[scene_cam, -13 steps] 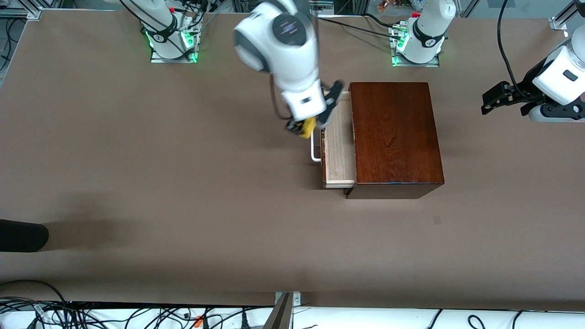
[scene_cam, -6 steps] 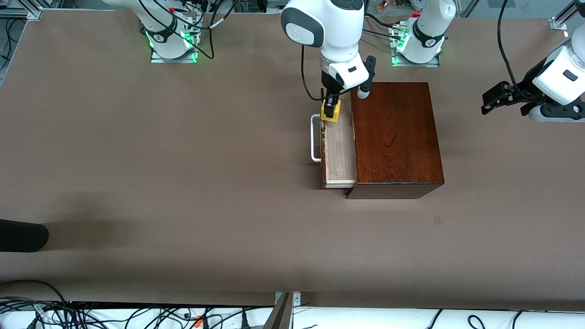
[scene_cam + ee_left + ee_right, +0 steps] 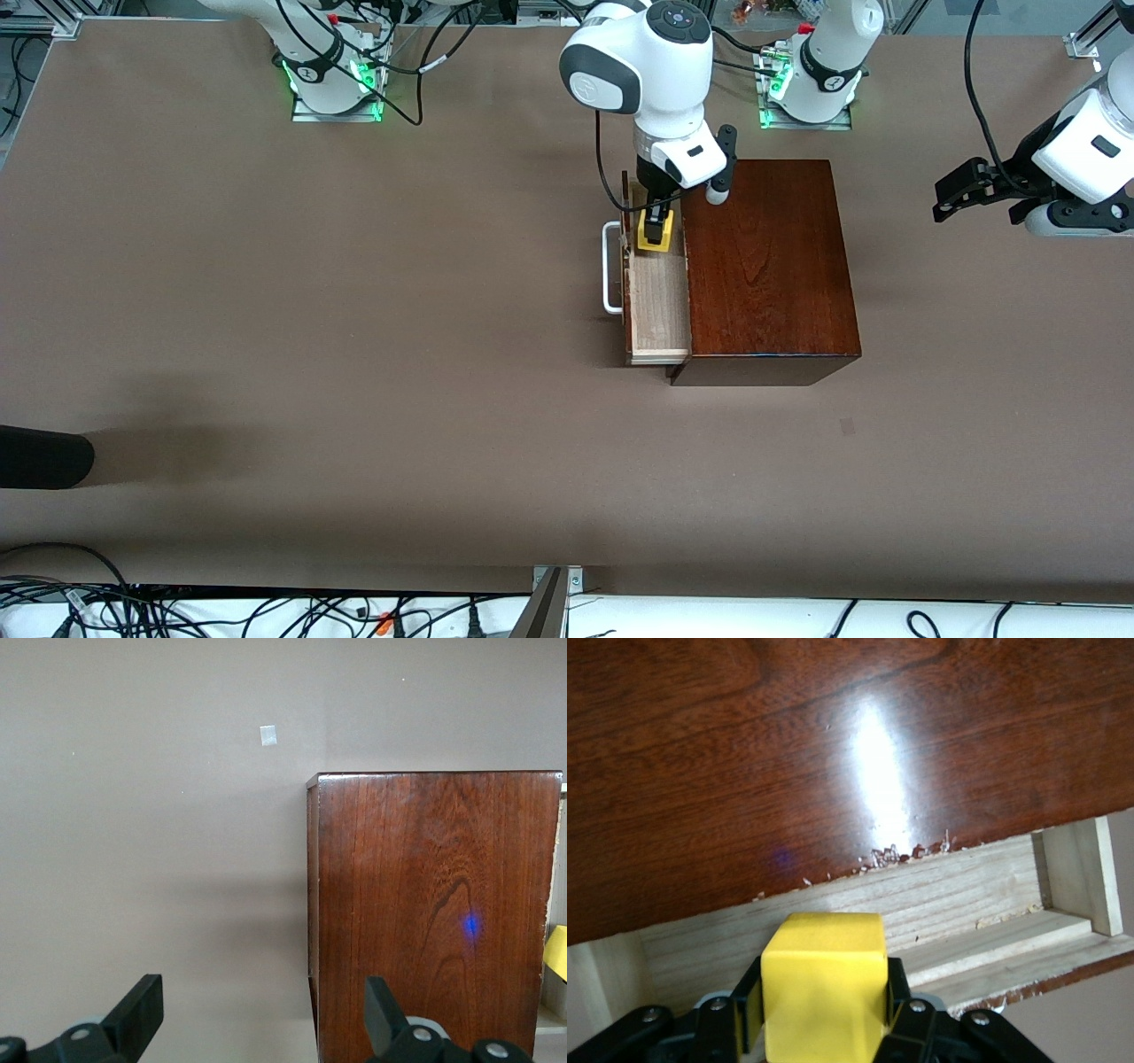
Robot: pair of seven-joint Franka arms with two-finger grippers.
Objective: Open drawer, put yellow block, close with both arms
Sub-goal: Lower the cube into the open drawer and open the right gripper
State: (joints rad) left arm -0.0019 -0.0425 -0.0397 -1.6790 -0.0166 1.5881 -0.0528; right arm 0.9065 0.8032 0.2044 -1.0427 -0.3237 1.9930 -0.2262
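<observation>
The yellow block (image 3: 656, 231) is held clamped in the right gripper (image 3: 656, 232) directly over the open drawer (image 3: 657, 301), at its end toward the robots' bases, pale floor straight below, while the left gripper (image 3: 959, 191), fingers spread, waits well apart.

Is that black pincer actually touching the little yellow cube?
Touching. The right wrist view shows the right pincer with its black fingers pressed against both sides of the yellow cube, over the open drawer.

The yellow block (image 3: 656, 233), held over the open drawer (image 3: 657, 306), sits beside the box (image 3: 766, 266).
</observation>
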